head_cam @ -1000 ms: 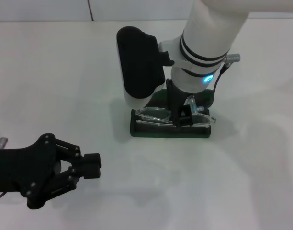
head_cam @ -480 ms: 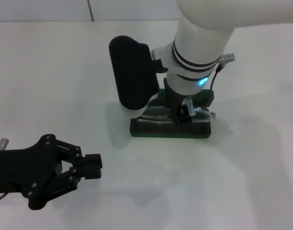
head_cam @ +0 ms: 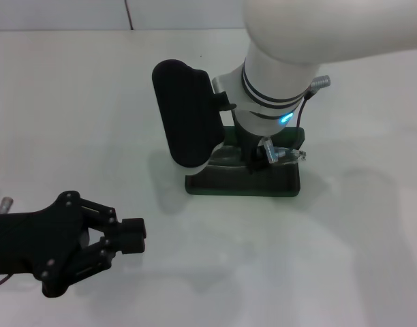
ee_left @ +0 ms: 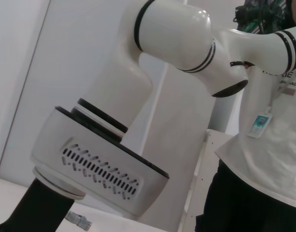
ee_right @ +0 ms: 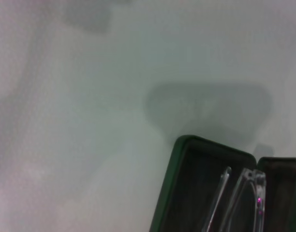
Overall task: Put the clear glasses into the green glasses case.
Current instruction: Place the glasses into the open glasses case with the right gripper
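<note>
The green glasses case [head_cam: 242, 182] lies open at the table's middle. My right gripper [head_cam: 255, 162] reaches straight down into it from above, shut on the clear glasses [head_cam: 291, 155], whose right end pokes out past the wrist at the case's rim. The right wrist view shows the case's green rim [ee_right: 168, 193] and dark lining, with the glasses' thin clear arms [ee_right: 244, 193] lying inside it. The big white right arm hides most of the case's back half and the lens. My left gripper [head_cam: 133, 235] rests shut near the table's front left, far from the case.
The black block on the right wrist [head_cam: 187, 112] hangs just left of the case. White tabletop [head_cam: 72, 102] spreads all around. In the left wrist view a person in a white shirt [ee_left: 264, 159] stands beyond the right arm's white housing [ee_left: 99, 164].
The right arm has shifted slightly left, with the clear glasses still in the case. The left arm has stayed put.
</note>
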Available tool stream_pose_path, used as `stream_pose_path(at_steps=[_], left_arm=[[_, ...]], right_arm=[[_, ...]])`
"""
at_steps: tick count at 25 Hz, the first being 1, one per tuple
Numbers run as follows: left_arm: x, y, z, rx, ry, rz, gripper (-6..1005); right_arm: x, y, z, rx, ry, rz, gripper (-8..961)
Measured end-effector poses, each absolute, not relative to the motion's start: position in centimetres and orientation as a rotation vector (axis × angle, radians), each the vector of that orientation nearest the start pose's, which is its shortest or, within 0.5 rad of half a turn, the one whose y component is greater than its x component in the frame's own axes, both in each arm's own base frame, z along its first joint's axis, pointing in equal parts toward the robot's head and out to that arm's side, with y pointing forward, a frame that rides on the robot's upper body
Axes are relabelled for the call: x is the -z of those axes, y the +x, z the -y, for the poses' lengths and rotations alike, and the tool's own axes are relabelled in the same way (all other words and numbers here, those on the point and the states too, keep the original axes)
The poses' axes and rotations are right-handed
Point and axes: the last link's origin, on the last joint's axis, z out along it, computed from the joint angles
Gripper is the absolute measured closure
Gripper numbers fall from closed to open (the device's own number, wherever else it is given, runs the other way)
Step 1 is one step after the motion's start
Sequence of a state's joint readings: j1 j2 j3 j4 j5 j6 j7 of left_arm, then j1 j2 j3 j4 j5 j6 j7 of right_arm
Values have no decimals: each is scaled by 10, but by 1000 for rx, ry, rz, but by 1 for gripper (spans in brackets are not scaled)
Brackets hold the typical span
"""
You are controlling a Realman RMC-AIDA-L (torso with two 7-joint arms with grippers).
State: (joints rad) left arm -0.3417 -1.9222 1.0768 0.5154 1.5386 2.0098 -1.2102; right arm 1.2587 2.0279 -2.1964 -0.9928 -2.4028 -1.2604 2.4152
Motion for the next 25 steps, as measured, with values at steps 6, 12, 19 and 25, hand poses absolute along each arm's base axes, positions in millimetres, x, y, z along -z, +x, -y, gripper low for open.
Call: stream_pose_path(at_steps=[6, 12, 19, 25], left_arm=[[-34, -271, -234, 1246, -2939, 447, 891], [-34, -271, -234, 1245, -2939, 446, 891], [-34, -271, -236, 1236, -2936, 447, 892], [-34, -271, -236, 1231, -2934, 449, 892]], right_arm=[[121, 40, -362, 1046, -2689, 578, 808], [121, 41, -362, 1048, -2685, 582, 807], [122, 40, -363, 1037, -2683, 587, 807], [123, 40, -363, 1033, -2679, 591, 806]])
